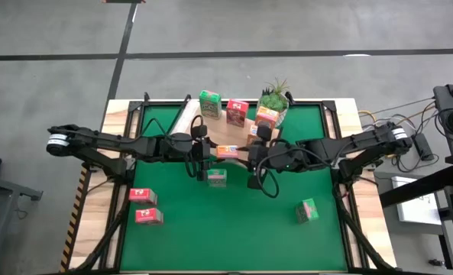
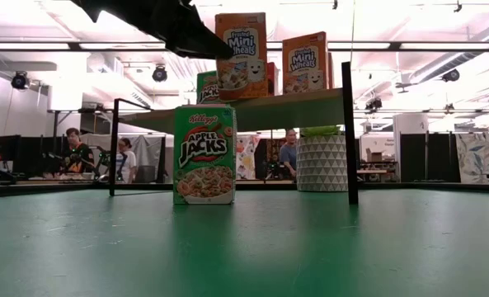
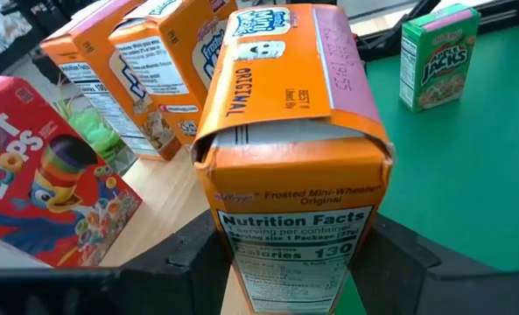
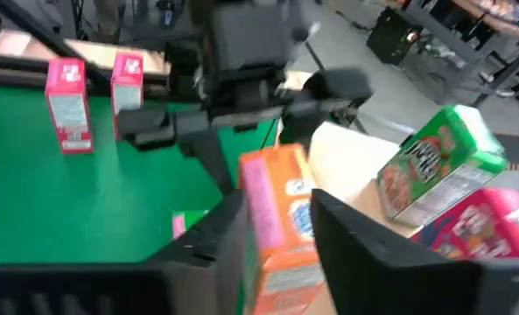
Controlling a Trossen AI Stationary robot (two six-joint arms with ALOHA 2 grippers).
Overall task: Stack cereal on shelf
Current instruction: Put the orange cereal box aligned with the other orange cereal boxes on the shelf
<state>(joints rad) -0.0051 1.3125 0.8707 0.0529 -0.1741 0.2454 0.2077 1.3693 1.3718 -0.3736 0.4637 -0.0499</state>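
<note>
Cereal, a small orange cardboard box, stands on the light-wood shelf board between both hands. The left hand pinches it, and the right hand is opening. If the left hand releases unevenly, I judge the box may tip onto its neighbours.

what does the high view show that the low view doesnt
Only the high view shows both arms meeting at an orange box over the shelf, two pink-red boxes on the mat's left, and a green box at its right. Only the low view shows people in the room behind and the box labels. Both show the green Apple Jacks box and the plant pot.
</note>
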